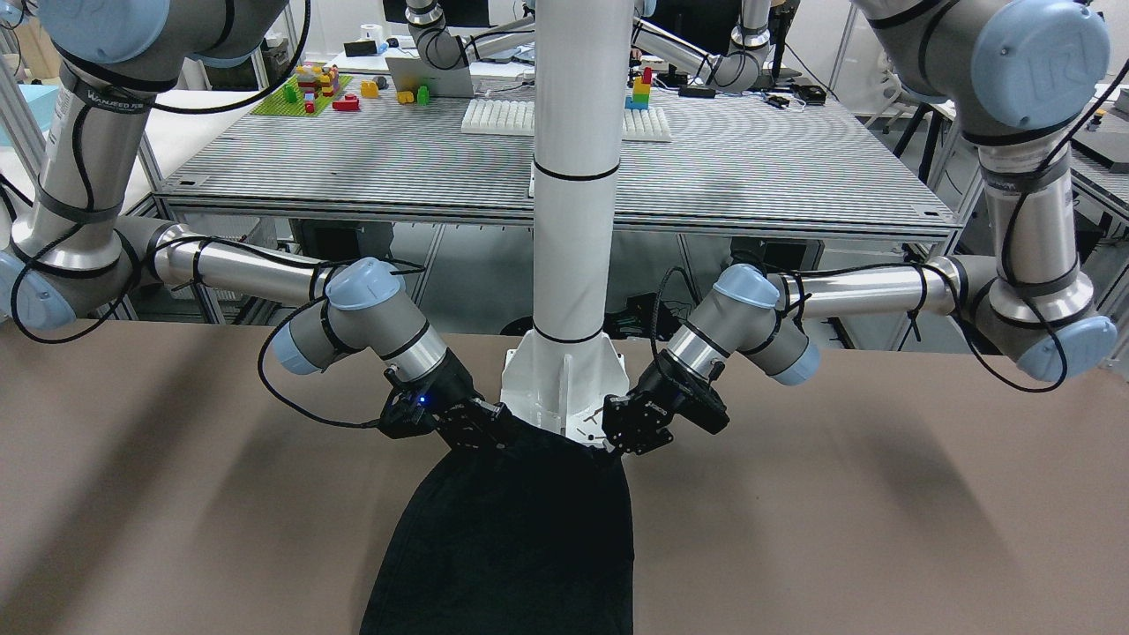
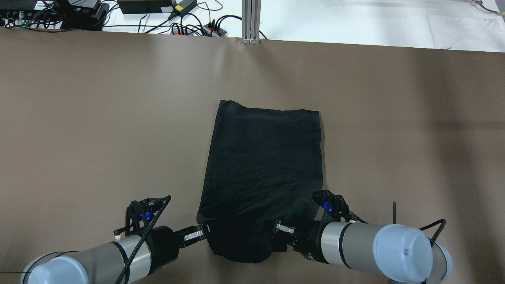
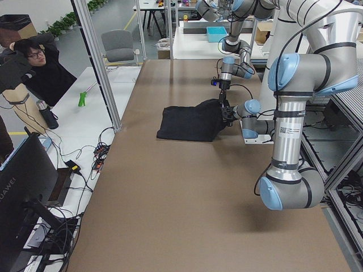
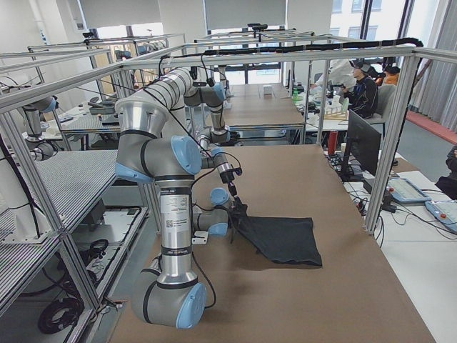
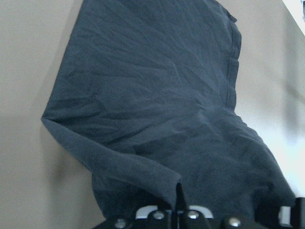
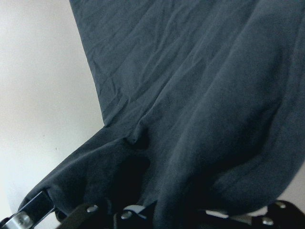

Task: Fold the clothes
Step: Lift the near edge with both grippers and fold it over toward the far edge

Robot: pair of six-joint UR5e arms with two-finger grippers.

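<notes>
Both my hands were closed on the near end of the black T-shirt (image 2: 262, 157). My left hand (image 2: 201, 232) pinched its left corner and my right hand (image 2: 281, 228) the right one, with the cloth between them sagging in a loose belly. From that grip the shirt ran straight ahead of me, its long axis pointing away from both hands. The rest lay flat on the bench (image 2: 98, 118), with the far edge well ahead. Neither hand was nearer; they sat level, one at each corner. I judged the coming fold would carry this end forward over the flat part toward that far edge. The overhead view showed the whole outline, which the front-facing view cut off. Both my wrist cameras showed the cloth drawn into a tight pinch at the hand. No print showed anywhere.
</notes>
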